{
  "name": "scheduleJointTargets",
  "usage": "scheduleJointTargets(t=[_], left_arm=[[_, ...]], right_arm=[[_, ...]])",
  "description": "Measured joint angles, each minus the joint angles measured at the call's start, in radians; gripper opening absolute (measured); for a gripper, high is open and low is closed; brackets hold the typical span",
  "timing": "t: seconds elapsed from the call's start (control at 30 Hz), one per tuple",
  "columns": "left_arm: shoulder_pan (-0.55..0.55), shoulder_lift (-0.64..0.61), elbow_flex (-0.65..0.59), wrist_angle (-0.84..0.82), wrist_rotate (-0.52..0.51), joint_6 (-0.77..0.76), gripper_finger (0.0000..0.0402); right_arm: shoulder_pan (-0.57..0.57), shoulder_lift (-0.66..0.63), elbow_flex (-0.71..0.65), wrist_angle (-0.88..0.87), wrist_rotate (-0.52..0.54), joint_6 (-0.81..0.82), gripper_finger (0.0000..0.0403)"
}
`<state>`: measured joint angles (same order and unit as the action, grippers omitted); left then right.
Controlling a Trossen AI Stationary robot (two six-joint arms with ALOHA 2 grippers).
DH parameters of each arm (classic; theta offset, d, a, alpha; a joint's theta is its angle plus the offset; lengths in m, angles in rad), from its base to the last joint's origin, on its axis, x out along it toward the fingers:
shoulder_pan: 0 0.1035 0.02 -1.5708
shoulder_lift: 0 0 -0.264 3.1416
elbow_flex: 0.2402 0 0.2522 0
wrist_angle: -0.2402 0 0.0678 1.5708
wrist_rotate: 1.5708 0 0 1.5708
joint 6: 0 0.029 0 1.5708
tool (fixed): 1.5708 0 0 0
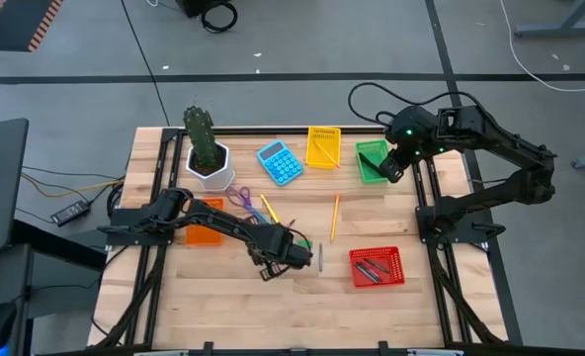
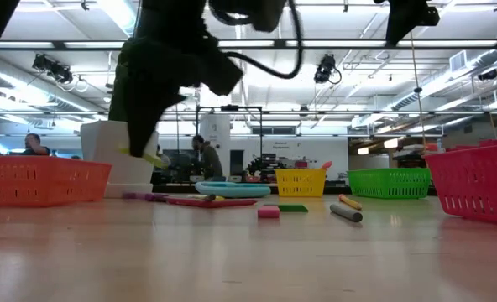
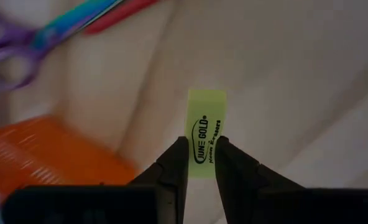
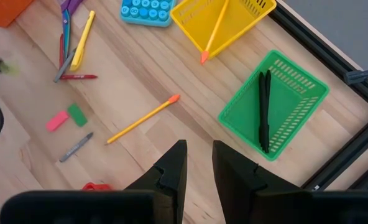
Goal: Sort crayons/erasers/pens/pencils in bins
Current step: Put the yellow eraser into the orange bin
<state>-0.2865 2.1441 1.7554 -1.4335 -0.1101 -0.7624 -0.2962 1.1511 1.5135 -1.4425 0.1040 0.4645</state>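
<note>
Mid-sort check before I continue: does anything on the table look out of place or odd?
Nothing spilled or damaged. Loose items not yet binned: an orange pencil, a yellow pen, a red pen, a pink eraser, a green eraser, a grey crayon and another grey piece by the scissors. The left pincer holds a yellow-green eraser.

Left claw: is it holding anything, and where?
Yes. The left claw pinches a small pale-green rectangular eraser by its lower end, printed side showing.

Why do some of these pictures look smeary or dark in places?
Left wrist view: the eraser between the fingers is sharp, while the scissors and orange basket behind are blurred. Low view: the nearer arm is a dark silhouette against bright ceiling lights. High view: evenly lit and clear.
</note>
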Motion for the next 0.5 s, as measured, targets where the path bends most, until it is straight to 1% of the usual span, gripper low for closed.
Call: scheduleJointTargets(t=[0.17, 0.33, 0.5], left_arm=[[-0.006, 0.0, 0.0, -0.138, -0.065, 0.018, 0.0085], [-0.009, -0.033, -0.001, -0.137, -0.088, 0.044, 0.0082], [-0.009, -0.084, -0.003, -0.137, -0.175, 0.043, 0.0074]], right_arm=[[0.0, 0.0, 0.0, 0.0, 0.0, -0.013, 0.0083], [0.0, 0.0, 0.0, -0.001, -0.001, -0.013, 0.0083], [0.0, 0.0, 0.0, -0.002, -0.004, -0.013, 0.0083]])
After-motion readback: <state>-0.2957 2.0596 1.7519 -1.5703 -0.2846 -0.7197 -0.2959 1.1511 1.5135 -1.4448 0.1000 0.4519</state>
